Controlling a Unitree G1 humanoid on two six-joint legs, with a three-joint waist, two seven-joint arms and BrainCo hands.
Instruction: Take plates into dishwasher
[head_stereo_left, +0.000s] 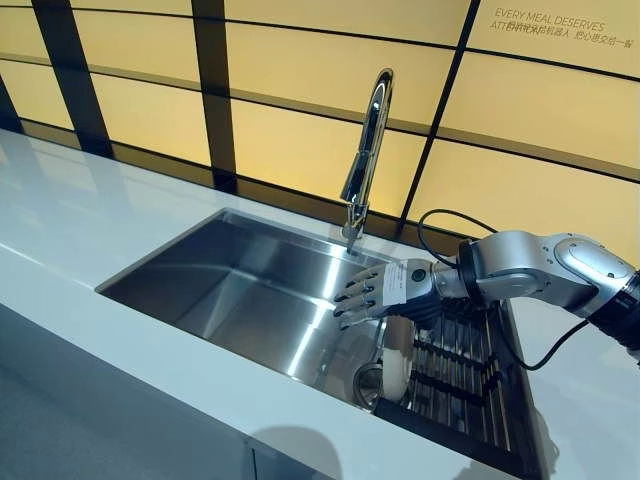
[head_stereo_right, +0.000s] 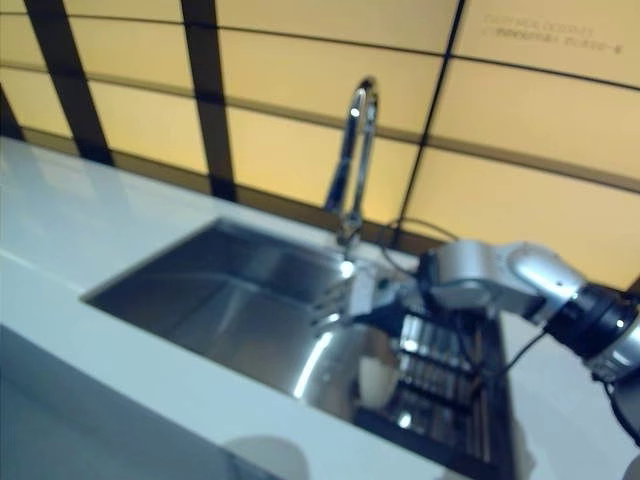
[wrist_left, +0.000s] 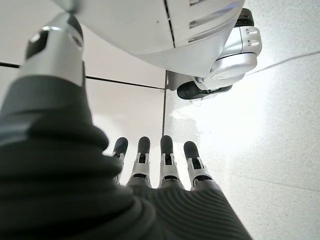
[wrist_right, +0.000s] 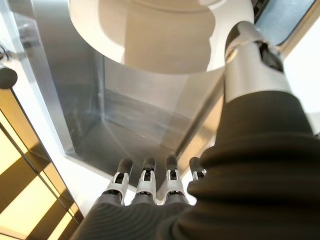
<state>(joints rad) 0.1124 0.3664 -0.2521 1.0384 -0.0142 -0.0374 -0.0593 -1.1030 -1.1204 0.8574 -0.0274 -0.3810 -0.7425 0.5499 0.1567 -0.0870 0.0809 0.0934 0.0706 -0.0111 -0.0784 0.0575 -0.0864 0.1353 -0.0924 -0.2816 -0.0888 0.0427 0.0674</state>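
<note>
A white plate (head_stereo_left: 397, 372) stands on edge in the sink (head_stereo_left: 250, 290) at lower right, against a dark rack (head_stereo_left: 462, 385). The right hand (head_stereo_left: 385, 293) hovers above it, fingers straight, holding nothing. The left hand (wrist_left: 160, 170) hangs open over the floor.

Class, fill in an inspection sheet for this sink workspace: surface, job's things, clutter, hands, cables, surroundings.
Surface: white countertop around a steel sink.
Job's things: one pale plate on edge at the black rack in the sink.
Clutter: nothing seen.
Hands: right hand open above the plate, fingers straight, holding nothing; left hand open, hanging over the floor.
Cables: nothing seen apart from the robot's own.
Surroundings: faucet, yellow panelled wall.
</note>
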